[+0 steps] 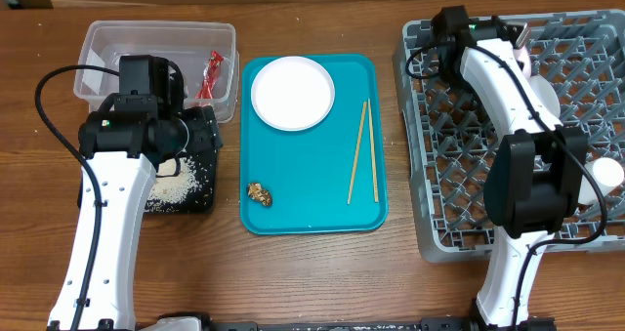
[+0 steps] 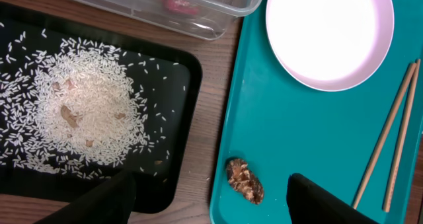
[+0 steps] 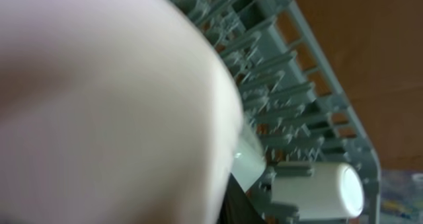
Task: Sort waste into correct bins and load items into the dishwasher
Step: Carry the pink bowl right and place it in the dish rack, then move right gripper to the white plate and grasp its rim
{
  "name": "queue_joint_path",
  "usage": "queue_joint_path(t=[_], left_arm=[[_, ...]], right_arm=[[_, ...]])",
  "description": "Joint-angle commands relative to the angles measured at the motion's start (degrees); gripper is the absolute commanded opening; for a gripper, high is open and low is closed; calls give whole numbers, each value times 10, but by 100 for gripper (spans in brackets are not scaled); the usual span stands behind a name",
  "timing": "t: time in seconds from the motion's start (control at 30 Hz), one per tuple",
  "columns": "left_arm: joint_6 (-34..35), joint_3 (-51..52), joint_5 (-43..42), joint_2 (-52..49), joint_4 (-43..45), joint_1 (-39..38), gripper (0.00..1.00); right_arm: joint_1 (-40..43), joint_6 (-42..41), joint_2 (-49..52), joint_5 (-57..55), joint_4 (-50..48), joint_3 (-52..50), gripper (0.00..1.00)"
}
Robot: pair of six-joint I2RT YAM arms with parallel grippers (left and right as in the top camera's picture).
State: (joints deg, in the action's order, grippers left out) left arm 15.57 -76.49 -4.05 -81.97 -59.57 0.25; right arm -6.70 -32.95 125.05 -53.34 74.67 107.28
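As far as the pictures show, roughly half of the job looks done. At the far left corner of the wooden tabletop (image 1: pixel 322 282), the crumpled red wrapper (image 1: pixel 212 72) lies inside the clear rectangular plastic tub (image 1: pixel 98 38). Just on the near side of the tub, the loose white rice grains (image 2: pixel 92 118) are heaped in the shallow black rectangular tray (image 2: pixel 178 118), with a few tan crumbs among them. Along the right edge, the large square grey plastic dish rack (image 1: pixel 586 38) holds a small white cup (image 3: pixel 317 191) lying on its side among the pegs.

By my reading, three things are left: the small brown food lump (image 2: pixel 244 181), the round white plate (image 1: pixel 292 93) and the pair of thin wooden chopsticks (image 1: pixel 363 150). All three sit on the teal serving tray (image 1: pixel 312 185) in the middle of the tabletop. No white paper scrap can be made out.

The left tool (image 2: pixel 211 187) hangs over the gap between black tray and teal tray. Its fingers are spread wide with nothing between them, and the brown lump is just beside. The right tool (image 1: pixel 516 40) is over the far middle part of the rack. A pale, blurred bowl (image 3: pixel 99 105) fills its camera view, and I cannot tell whether the tool grips it; its fingers are only slightly open.

No brand, label or writing is legible anywhere; the wrapper shows only red.
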Motion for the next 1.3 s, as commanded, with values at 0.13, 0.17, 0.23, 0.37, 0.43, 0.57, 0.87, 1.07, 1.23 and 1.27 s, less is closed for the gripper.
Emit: queue_joint_path(t=[0.13,0.17,0.23,0.37,0.43,0.57,0.87,1.07,1.23,1.27], left_arm=[[8,-5,-4,-3,2,1,75],[8,-5,-4,-3,2,1,75],[8,-5,-4,-3,2,1,75],[8,-5,-4,-3,2,1,75],[8,-5,-4,-3,2,1,75],[8,-5,-4,-3,2,1,75],[8,-5,-4,-3,2,1,76],[8,-5,-4,-3,2,1,77],[8,-5,-4,-3,2,1,77],[8,-5,-4,-3,2,1,77]], right_arm=[[-1,22,-70,131,15,-10,70],[-1,23,-80,135,14,-10,72],[0,23,-110,148,11,-10,81],[-1,33,-164,191,-6,-10,100],[-1,34,-188,234,-20,-10,100],[-1,174,-213,457,-64,-10,100],[-34,215,-200,709,-124,-12,100],[-92,212,-148,708,-156,-12,99],[-143,165,-72,687,-170,-12,94],[-148,153,-60,682,-173,-12,94]])
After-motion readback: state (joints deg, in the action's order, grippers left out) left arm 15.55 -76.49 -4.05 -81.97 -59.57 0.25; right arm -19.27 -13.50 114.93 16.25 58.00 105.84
